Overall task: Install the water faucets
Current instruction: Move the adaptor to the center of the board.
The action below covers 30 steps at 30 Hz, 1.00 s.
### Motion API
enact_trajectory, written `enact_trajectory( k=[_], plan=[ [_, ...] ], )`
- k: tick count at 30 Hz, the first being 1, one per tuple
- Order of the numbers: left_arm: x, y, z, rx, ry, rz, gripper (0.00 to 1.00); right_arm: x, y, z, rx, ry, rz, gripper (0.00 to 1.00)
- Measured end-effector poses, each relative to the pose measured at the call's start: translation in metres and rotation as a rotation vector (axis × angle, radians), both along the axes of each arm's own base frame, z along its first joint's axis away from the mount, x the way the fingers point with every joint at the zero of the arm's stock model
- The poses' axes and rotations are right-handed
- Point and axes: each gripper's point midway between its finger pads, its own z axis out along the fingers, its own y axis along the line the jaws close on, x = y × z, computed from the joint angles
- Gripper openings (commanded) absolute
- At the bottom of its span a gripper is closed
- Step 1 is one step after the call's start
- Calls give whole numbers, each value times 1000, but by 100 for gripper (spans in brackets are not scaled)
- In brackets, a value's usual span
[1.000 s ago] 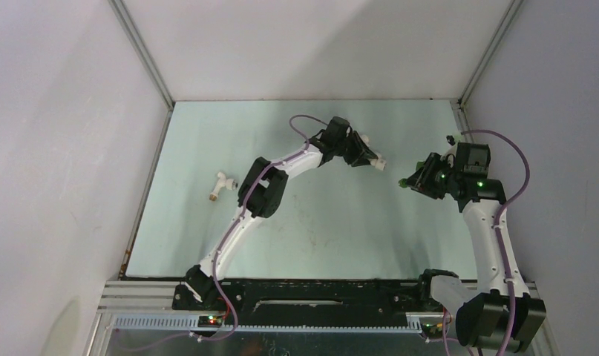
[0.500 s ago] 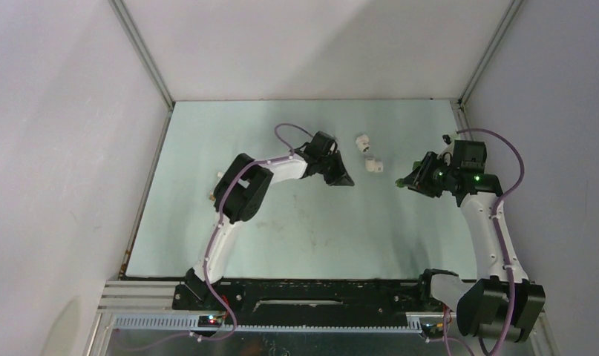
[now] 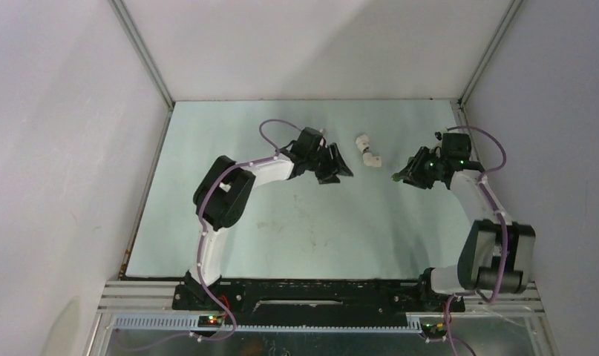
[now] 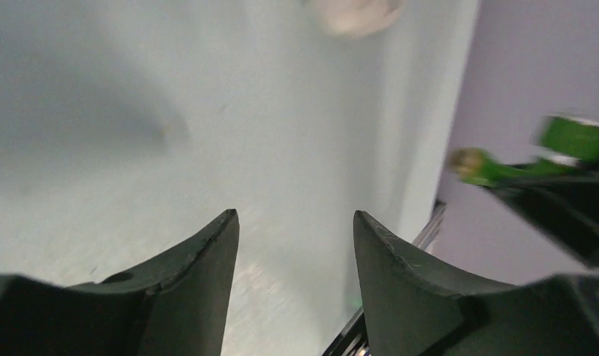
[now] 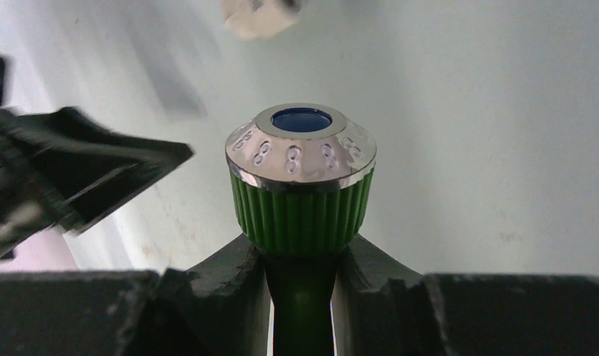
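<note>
A bright green water faucet (image 5: 301, 185) with a ribbed knob and chrome cap is pinched by its stem in my right gripper (image 5: 301, 271), which is shut on it. From above, the right gripper (image 3: 407, 175) hovers at the right of the table with the faucet's green tip (image 3: 395, 177) pointing left. My left gripper (image 3: 344, 167) sits mid-table, open and empty, its fingertips (image 4: 229, 226) apart over bare table. The left wrist view shows the green faucet (image 4: 496, 167) off to its right, blurred.
Two short white pipe fittings lie between the grippers, one (image 3: 363, 140) behind the other (image 3: 372, 159). A metal frame rail (image 3: 467, 122) edges the pale green table (image 3: 281, 222) on the right, close to the right gripper. Grey walls enclose the sides.
The left arm has pulled back to the left, away from the white fittings, and its jaws have opened. The right gripper has shifted slightly up and left with the green faucet.
</note>
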Motion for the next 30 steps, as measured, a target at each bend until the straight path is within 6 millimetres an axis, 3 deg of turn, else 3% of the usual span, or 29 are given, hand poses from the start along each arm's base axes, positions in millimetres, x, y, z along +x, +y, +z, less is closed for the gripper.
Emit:
enact_trajectory(
  k=[5,8,13,18,22,26,30],
  plan=[
    [50,-32,48,-125,-87,44,63,37,-8,-44,34,91,-96,0],
    [73,-48,55,-177,-104,63,64,59,-14,-67,61,137,-159,0],
    [102,-67,31,-191,-60,84,69,94,-18,-88,106,163,-223,0],
    [115,-70,-3,-160,11,115,70,134,-20,-84,136,126,-253,0],
    [124,-68,-6,-175,33,140,64,169,-14,-86,165,109,-232,0],
    [129,-71,-7,-192,37,141,57,175,6,-89,194,127,-174,0],
    [120,-72,-14,-193,48,111,47,159,32,-91,219,173,-105,0]
  ],
)
